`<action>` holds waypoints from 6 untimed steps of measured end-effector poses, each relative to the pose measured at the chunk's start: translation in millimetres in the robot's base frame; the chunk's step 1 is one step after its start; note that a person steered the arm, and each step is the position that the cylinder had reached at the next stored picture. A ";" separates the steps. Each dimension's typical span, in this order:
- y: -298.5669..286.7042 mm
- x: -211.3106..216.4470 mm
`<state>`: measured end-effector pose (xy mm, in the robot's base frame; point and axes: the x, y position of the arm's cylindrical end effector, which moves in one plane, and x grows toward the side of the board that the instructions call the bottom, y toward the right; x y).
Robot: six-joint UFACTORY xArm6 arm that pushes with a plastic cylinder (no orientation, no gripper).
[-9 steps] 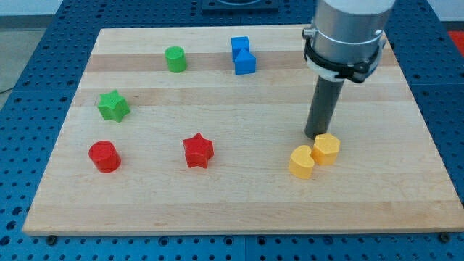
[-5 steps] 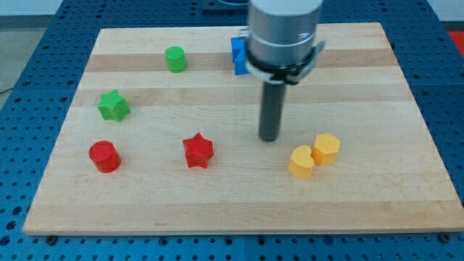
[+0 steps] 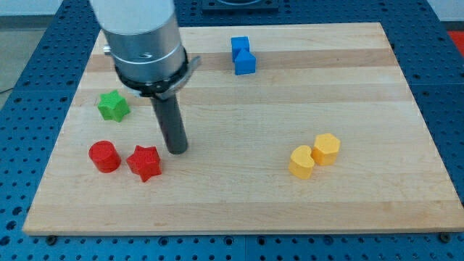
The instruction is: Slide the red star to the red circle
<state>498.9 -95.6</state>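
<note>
The red star lies near the view's lower left, just right of the red circle, with a thin gap between them. My tip rests on the board just right of and slightly above the red star, close to it. The arm's grey body hides the board area above the tip.
A green star sits above the red circle. Two blue blocks stand near the top middle. A yellow rounded block and a yellow hexagon touch at the right. The green cylinder is hidden behind the arm.
My tip has swept left across the board from beside the yellow blocks. The red star has been pushed left, ending next to the red circle.
</note>
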 end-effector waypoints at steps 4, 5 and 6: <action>-84.9 56.8; -64.3 56.8; -25.3 40.1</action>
<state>539.0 -120.9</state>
